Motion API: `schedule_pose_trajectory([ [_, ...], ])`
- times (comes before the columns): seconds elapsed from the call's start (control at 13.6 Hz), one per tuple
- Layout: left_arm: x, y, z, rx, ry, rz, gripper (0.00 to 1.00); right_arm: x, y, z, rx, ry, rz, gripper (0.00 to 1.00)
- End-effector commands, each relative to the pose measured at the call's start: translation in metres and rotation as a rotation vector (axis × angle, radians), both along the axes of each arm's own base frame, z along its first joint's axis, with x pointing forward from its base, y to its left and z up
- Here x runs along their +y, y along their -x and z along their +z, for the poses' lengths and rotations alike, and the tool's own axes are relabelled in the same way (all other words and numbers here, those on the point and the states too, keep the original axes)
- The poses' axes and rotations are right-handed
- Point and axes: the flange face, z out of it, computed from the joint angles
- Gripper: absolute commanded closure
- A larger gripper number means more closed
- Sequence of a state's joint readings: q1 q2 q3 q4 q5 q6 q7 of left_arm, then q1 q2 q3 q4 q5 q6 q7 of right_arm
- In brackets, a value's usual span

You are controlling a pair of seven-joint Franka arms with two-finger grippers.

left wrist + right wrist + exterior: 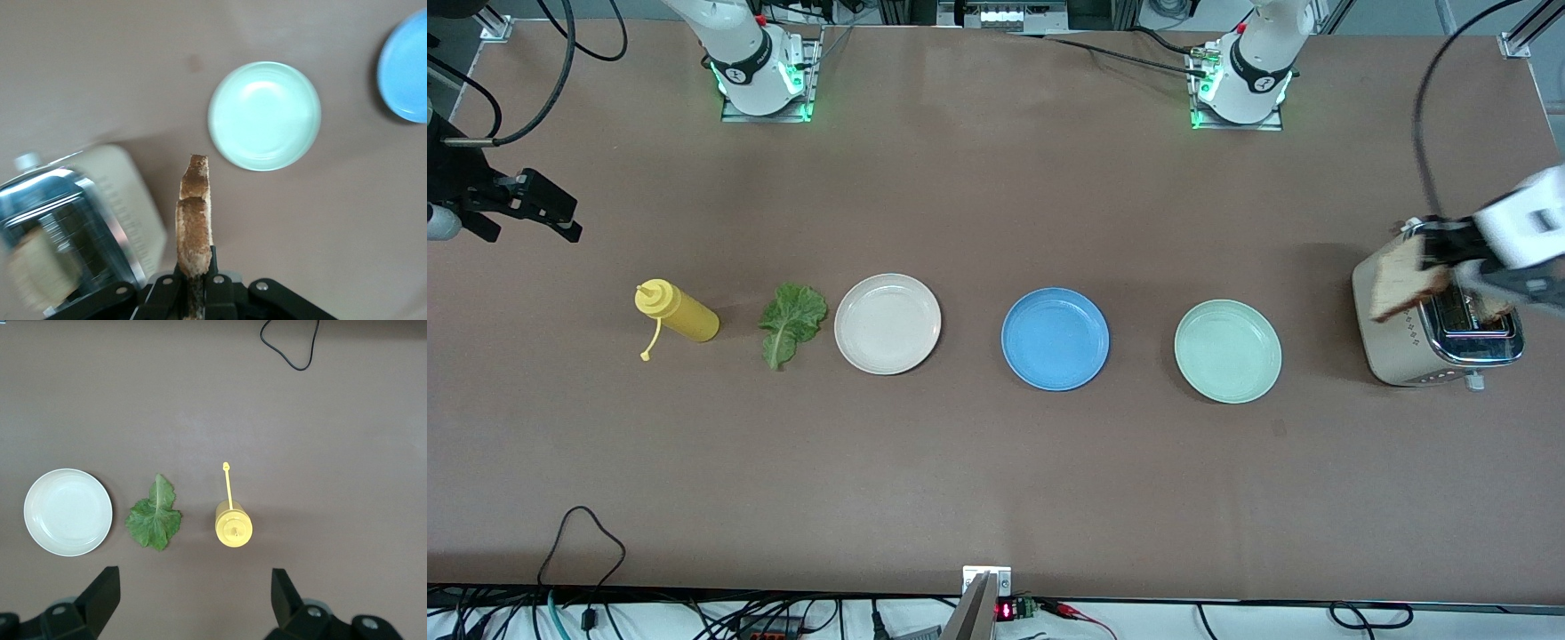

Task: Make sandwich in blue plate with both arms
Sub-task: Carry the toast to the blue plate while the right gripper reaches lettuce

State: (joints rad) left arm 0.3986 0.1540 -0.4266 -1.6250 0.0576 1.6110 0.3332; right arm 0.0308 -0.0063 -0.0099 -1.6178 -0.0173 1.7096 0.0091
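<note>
So the left hand (1449, 267) is up over the shiny metal toaster (1440, 333) at the left arm's end of the counter (996, 480), pinching a slice of bread (1405, 283) by its brown crust, slice standing on edge. Another slice sits down in the toaster slot. The right hand (538, 209) hangs spread wide near the right arm's end, just waiting. In a row on the matte brown counter: squeezy yellow bottle (678, 311), crinkly green lettuce leaf (790, 322), off-white plate (887, 324), glossy blue plate (1055, 339) in the middle and bare, pale green plate (1227, 350).
</note>
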Motion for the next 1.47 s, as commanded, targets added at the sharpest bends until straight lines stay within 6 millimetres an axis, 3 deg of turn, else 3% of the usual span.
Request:
schedule_pose_trajectory([
  [0.0,-0.059,-0.014,-0.041,0.083,0.031,-0.074,0.99,0.0,0.006,0.004,-0.005,-0.008,-0.001,0.0],
  [0.29,-0.188,0.003,-0.083,0.205,0.182,-0.128,0.99,0.0,0.006,0.003,-0.003,-0.007,-0.001,0.0],
  [0.52,-0.243,-0.007,-0.1,0.197,0.363,0.093,0.99,0.002,0.006,0.003,-0.002,-0.007,-0.001,0.0],
  [0.66,-0.257,-0.021,-0.126,0.257,0.568,0.241,0.99,0.003,0.002,-0.006,0.009,-0.006,-0.003,0.0],
  [0.81,-0.257,-0.032,-0.15,0.294,0.681,0.319,1.0,0.009,-0.007,-0.035,0.07,-0.004,0.014,0.0],
  [0.88,-0.255,-0.035,-0.165,0.304,0.717,0.314,1.0,0.019,-0.01,-0.06,0.113,-0.002,0.03,0.0],
  [1.03,-0.24,-0.036,-0.213,0.317,0.862,0.243,1.0,0.048,-0.016,-0.104,0.167,0.004,0.079,0.0],
  [1.11,-0.238,-0.028,-0.258,0.26,0.989,0.213,1.0,0.076,-0.024,-0.141,0.165,0.007,0.108,0.0],
  [1.25,-0.239,-0.015,-0.299,0.176,1.07,0.217,1.0,0.096,-0.036,-0.189,0.165,0.008,0.125,0.0],
  [1.4,-0.244,-0.011,-0.318,0.143,1.087,0.204,1.0,0.1,-0.05,-0.251,0.192,0.011,0.11,0.0],
])
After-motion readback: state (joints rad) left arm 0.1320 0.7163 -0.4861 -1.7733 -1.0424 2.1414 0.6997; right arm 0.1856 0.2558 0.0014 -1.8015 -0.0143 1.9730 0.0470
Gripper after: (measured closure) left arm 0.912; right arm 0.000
